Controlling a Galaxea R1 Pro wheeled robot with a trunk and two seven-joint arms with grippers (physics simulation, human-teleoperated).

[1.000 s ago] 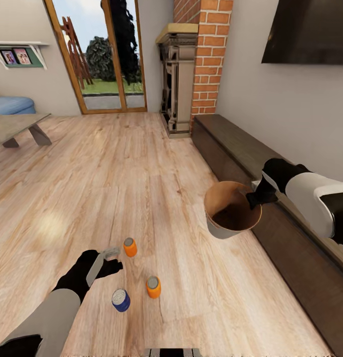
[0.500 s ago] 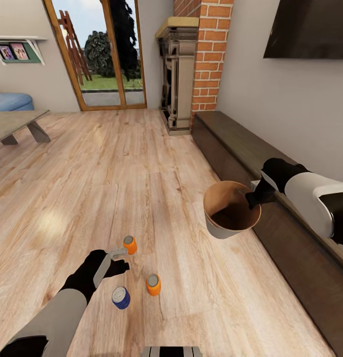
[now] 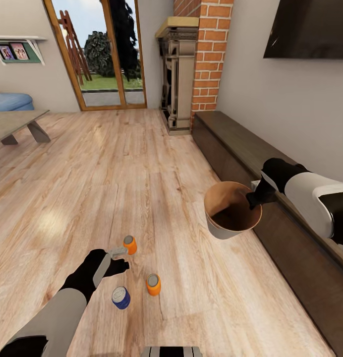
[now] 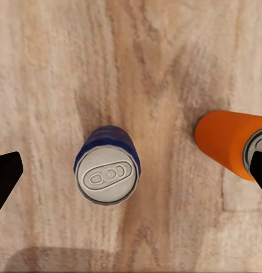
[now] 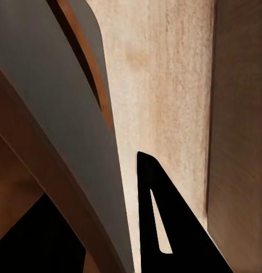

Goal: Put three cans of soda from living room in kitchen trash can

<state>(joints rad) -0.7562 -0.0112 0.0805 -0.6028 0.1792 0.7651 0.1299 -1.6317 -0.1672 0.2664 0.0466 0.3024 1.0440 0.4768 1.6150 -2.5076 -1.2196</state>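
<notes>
Pale wood planking [image 3: 142, 163] is spread across the living room, where three soda cans are seen standing upright on the floor, long axes vertical and grey tops facing up. A dark blue can [image 3: 121, 298] is placed nearest the robot, an orange can [image 3: 153, 285] just to its right, and a second orange can [image 3: 130, 245] farther out, all three near one another but apart.

The left gripper [image 3: 113, 259] is held low over the floor between the far orange can and the blue one, its fingers spread wide and closed on nothing. In the left wrist view the blue can [image 4: 107, 172] is viewed straight down onto its lid, the pull tab lying across the picture, and it is framed between the two dark fingertips [image 4: 5, 177] without being touched by either. An orange can [image 4: 230, 142] is seen at the edge of that view, partly hidden behind the other fingertip.

The trash can [image 3: 232, 210], brown inside and pale grey outside, is held clear of the floor by the right gripper [image 3: 254, 196], which is clamped on its rim at the side nearest the long dark cabinet [image 3: 270, 198]. The bin is tilted, its mouth turned up and toward the camera. In the right wrist view its grey wall [image 5: 57, 119] is pinched at a dark finger [image 5: 165, 222].

A red brick column [image 3: 206, 54] and a glazed door [image 3: 102, 54] are visible at the far wall.
</notes>
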